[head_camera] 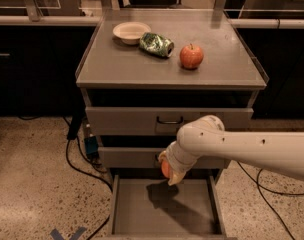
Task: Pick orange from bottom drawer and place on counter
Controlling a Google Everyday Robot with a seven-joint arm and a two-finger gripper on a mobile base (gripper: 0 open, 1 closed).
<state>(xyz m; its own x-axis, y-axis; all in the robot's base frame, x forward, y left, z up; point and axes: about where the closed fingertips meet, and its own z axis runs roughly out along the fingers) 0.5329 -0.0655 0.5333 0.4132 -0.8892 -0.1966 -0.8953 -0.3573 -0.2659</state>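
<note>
Only one camera view here. The white arm (252, 151) comes in from the right edge, runs roughly level toward the left, then bends down at a chunky wrist joint. The gripper (170, 175) hangs off that joint and points down, in front of the middle drawer (127, 157) and above the back edge of the open bottom drawer (162, 211). Its fingers are closed in around the orange (165, 168), which peeks out on the left side between them, so it's got a grip on the fruit. The orange is up in the air, clear of the drawer floor, and a dark shadow (159, 194) falls on the grey floor right below it. On the counter (142, 66), a pale bowl (131, 31) sits near the back left corner. A crushed green can (156, 44) lies on its side just beside the bowl, and a red apple (191, 56) with a stem stands to the right of the can, about mid-depth. The can has some printing on it, but I can't make out any brand or words. The top drawer (122, 120) is closed and has a dark wire handle (169, 120). Black cables (74, 156) trail over the speckled floor (32, 184) left of the cabinet.
</note>
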